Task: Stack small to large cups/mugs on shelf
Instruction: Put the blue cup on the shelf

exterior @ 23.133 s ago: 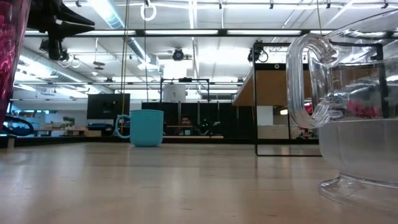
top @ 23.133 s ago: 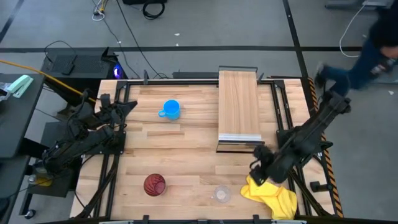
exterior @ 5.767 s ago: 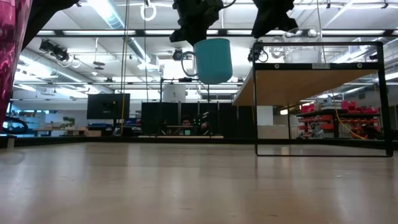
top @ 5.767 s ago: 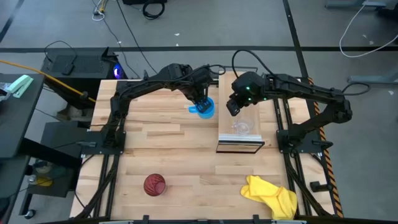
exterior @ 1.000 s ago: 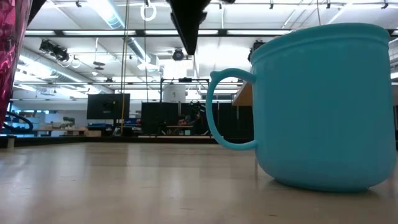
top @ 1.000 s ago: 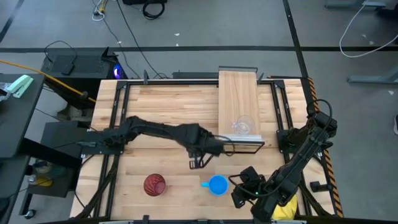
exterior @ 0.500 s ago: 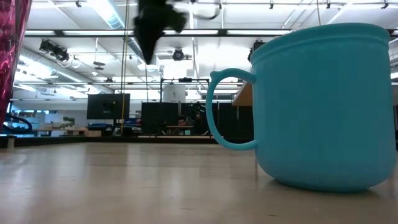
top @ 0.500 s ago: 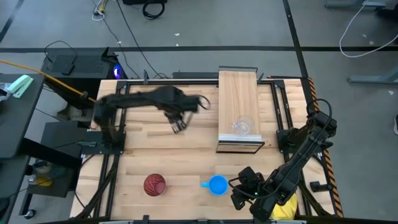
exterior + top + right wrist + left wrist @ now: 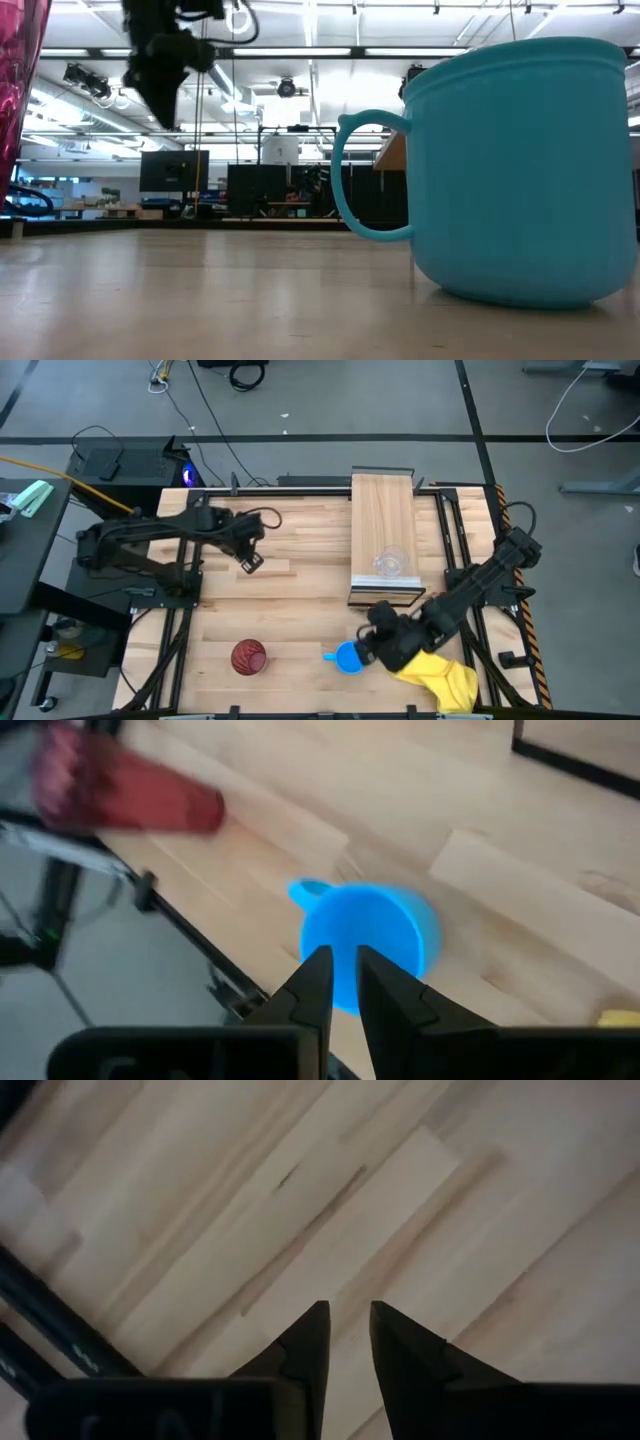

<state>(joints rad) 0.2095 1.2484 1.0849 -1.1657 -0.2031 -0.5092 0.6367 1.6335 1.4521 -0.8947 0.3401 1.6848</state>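
Observation:
The blue mug (image 9: 348, 657) stands upright on the table near its front edge, handle toward the left, and fills the low view's right side (image 9: 520, 170). My right gripper (image 9: 372, 644) hovers just right of and above the mug (image 9: 365, 935), its fingers a narrow gap apart with nothing between them. The dark red tumbler (image 9: 248, 657) stands on its base at the front left. On the shelf (image 9: 383, 510), near its front end, stands the clear cup (image 9: 388, 563). My left gripper (image 9: 250, 560) hangs over bare wood at the table's left, slightly open and holding nothing (image 9: 348, 1315).
A yellow cloth (image 9: 440, 675) lies crumpled at the front right corner, under my right arm. Dark frame rails (image 9: 185, 600) run along the table's left and right sides. Bare tabletop (image 9: 290, 590) lies between the two arms.
My left gripper has just swung from the table's middle, near the shelf's front end, toward the far and left edges. My right gripper has come from over the yellow cloth toward the blue mug. The mug has moved from the far side of the table to the front, and the clear cup from the front onto the shelf; the tumbler has stayed put.

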